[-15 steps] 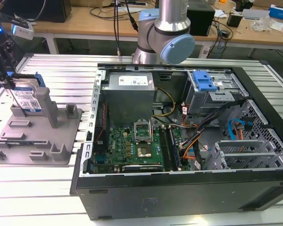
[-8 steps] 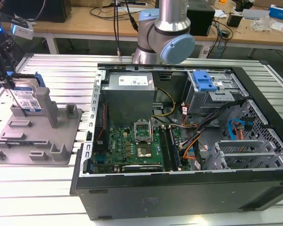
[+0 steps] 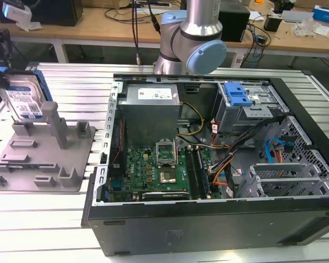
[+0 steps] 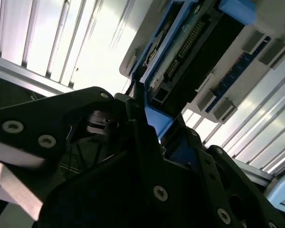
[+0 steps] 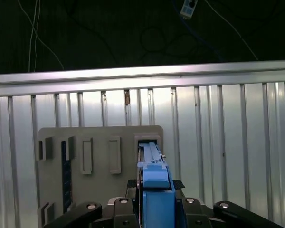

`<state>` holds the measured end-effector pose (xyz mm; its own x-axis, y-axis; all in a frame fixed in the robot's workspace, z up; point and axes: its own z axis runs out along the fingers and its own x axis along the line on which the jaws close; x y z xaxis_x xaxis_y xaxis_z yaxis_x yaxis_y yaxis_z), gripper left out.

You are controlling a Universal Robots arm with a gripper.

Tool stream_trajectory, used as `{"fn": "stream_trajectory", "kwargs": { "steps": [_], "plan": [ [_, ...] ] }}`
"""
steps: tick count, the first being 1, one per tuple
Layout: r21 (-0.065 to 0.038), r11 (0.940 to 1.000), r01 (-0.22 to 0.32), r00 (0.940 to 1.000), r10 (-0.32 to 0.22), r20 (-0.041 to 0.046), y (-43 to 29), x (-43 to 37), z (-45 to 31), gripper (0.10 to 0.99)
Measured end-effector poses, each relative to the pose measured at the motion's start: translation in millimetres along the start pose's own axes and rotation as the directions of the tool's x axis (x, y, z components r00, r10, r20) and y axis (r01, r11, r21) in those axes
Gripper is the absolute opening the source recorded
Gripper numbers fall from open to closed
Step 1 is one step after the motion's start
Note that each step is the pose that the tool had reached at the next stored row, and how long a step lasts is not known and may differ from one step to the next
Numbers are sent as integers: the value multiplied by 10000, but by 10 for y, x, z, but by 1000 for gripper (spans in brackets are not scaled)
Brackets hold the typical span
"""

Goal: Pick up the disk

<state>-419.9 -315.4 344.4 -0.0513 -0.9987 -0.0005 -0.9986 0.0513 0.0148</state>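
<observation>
The disk (image 3: 26,98), silver with a white-and-blue label and blue side rails, stands on edge at the exterior view's far left. It is over the back corner of the grey fixture (image 3: 49,159). My gripper (image 3: 5,76) comes down on it from above and is shut on it. In the first wrist view the blue rail of the disk (image 5: 154,166) runs from my gripper (image 5: 156,209) toward a slot in the fixture (image 5: 99,137). The second wrist view shows the disk (image 4: 190,47) clamped in the gripper (image 4: 152,123). Whether its lower edge still sits in the slot I cannot tell.
An open computer case (image 3: 208,219) lies to the exterior view's right of the fixture, with a blue-handled drive cage (image 3: 238,96) at its back. Everything rests on a ribbed aluminium table (image 3: 44,219). The arm's base (image 3: 192,38) rises behind the case, in front of cluttered workbenches (image 3: 98,24).
</observation>
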Motion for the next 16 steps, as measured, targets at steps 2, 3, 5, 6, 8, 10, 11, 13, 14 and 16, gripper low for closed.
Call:
{"fn": "stream_trajectory", "kwargs": {
  "steps": [2,3,5,6,8,10,11,13,14,16],
  "plan": [
    [0,10000,10,10000,-10,1,2,0,-119,369],
    [1,10000,14,10000,-14,0,2,0,-163,369],
    [0,10000,28,10000,-28,0,4,0,-293,369],
    [0,10000,35,10000,-35,1,5,0,-340,369],
    [0,10000,58,10000,-58,0,8,0,-508,369],
    [1,10000,75,10000,-75,0,9,0,-619,369],
    [1,10000,91,10000,-91,0,10,-1,-720,369],
    [0,9999,105,9999,-105,-1,12,0,-808,369],
    [0,9999,125,9999,-125,-1,14,0,-928,369],
    [1,9999,139,9999,-139,0,15,-1,-1021,369]
  ]
}}
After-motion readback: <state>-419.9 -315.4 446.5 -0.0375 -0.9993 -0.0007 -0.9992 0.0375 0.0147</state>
